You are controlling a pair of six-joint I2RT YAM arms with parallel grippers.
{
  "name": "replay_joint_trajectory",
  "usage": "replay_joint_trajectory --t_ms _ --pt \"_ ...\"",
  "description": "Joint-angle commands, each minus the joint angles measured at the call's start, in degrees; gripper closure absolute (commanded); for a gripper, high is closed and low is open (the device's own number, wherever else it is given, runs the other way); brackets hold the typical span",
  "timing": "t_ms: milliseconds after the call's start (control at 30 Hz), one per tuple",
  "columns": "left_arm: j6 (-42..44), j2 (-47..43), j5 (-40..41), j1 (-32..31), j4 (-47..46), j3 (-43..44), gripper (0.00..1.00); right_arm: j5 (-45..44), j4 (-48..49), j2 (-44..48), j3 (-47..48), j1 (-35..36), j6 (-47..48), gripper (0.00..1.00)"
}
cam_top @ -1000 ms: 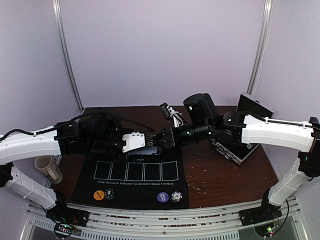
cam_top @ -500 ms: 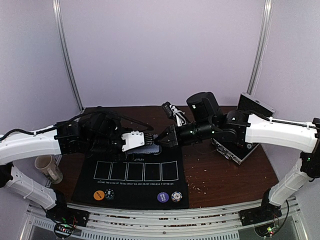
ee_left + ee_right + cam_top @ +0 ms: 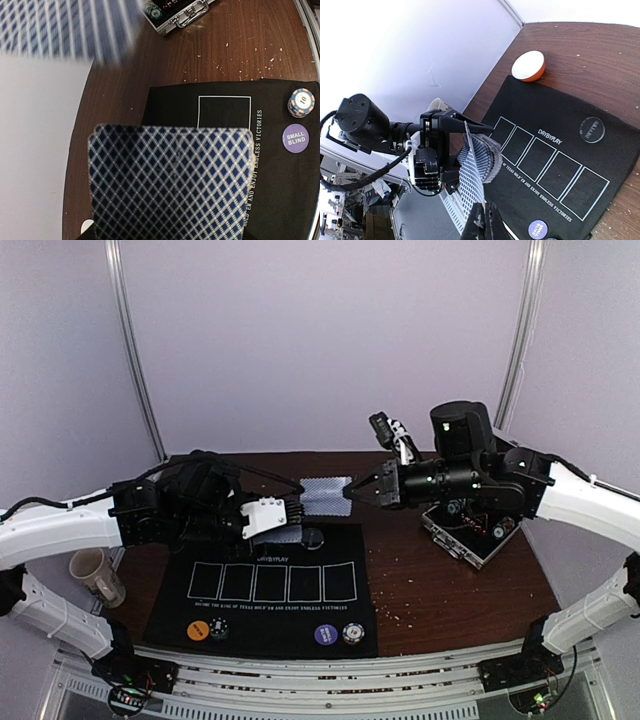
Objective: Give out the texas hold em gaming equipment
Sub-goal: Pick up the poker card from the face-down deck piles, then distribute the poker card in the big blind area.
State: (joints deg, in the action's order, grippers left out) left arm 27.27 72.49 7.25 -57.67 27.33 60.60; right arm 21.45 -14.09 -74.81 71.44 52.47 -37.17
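Dark wooden table (image 3: 450, 590) carries your black Texas Hold'em mat (image 3: 265, 620). Above the mat's far edge, your left gripper (image 3: 294, 519) clamps the deck of blue-diamond-backed cards (image 3: 170, 185). Just beyond that edge, your right gripper (image 3: 350, 493) is pinched shut on a single card (image 3: 323, 491), apart from the deck. Along the mat's near edge lie the orange chip (image 3: 197, 630), black-and-white chip (image 3: 219, 627), purple Small Blind chip (image 3: 325, 634) and chip stack (image 3: 351, 633). The clear disc (image 3: 592, 129) sits near the far edge.

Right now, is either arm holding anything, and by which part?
The right jaws pinch a single playing card by one edge. The left jaws grip the deck of cards by its near end.
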Motion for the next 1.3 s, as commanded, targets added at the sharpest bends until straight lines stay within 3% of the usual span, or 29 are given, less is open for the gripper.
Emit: replay_joint_trajectory --t_ms 0,267,700,900,1067,1267 --pt "-1.73 -0.66 -0.21 0.61 -0.82 -0.3 0.41 -1.74 -6.79 5.69 -2.74 -5.18 -1.1 1.0" --pt "-3.81 -1.45 0.65 0.8 0.62 -0.26 0.41 -4.19 -20.02 10.99 -9.73 -10.36 0.48 1.0" --pt "-9.07 -2.36 2.26 0.98 3.63 -0.64 0.4 1.72 -18.83 11.62 -17.5 -10.5 0.65 1.0" --pt "-9.86 -3.19 2.35 1.07 4.13 -1.33 0.4 3.75 -23.54 10.97 -19.39 -10.46 1.11 1.0" --pt "-9.91 -3.21 1.94 1.15 4.13 -1.74 0.4 8.08 -17.64 12.49 -27.19 -10.46 -1.29 1.0" --pt "-10.0 -2.9 1.72 1.24 4.06 -1.54 0.4 8.83 -11.74 12.32 -29.08 -10.46 -3.64 1.0"
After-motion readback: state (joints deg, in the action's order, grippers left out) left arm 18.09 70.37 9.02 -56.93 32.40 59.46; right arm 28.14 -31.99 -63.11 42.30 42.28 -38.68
